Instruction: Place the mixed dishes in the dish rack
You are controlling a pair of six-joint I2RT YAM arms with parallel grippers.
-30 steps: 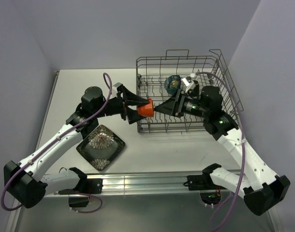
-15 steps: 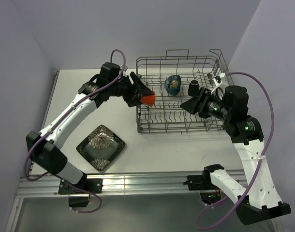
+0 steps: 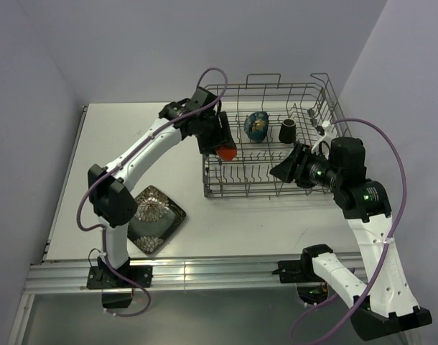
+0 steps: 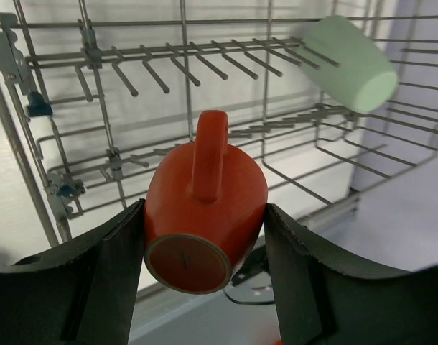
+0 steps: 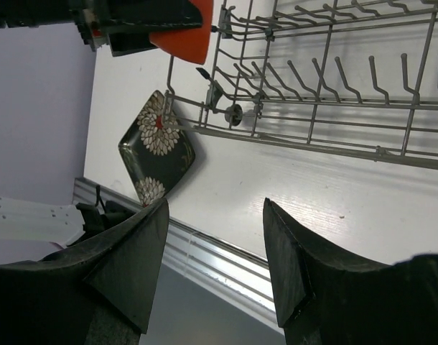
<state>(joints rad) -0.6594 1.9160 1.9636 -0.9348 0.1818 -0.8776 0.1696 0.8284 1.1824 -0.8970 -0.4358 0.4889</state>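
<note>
Nearest you, the dark square plate (image 3: 153, 217) with its silvery leaf pattern lies flat on the bench (image 3: 118, 129). It sits out in front of the dish rack's left corner and well apart from it, and the left arm's upright link crosses in front of its left side.

A little farther in, your right pincer (image 5: 215, 215) hangs over the front right part of the dish rack (image 3: 255, 192). Its fingers are spread apart and nothing is between them. The wrist view looks past them to bare bench and the rack's front wires.

Beyond that, your left arm reaches across to the rack's left end. Your left pincer (image 4: 203, 210) is clamped on the small orange cup (image 3: 226, 152), one finger on each side of its body. The cup lies on its side with the handle turned up and the base towards the wrist camera. It hangs over the rows of tines inside the rack; whether it touches a wire cannot be told.

Farther back in the rack, the dark bowl (image 3: 256, 126) sits near the middle. The small brown cup (image 3: 287, 129) stands just beside it to the right. The pale green cup (image 4: 348, 61) rests tilted on the wires at the far side of the left wrist view.
</note>
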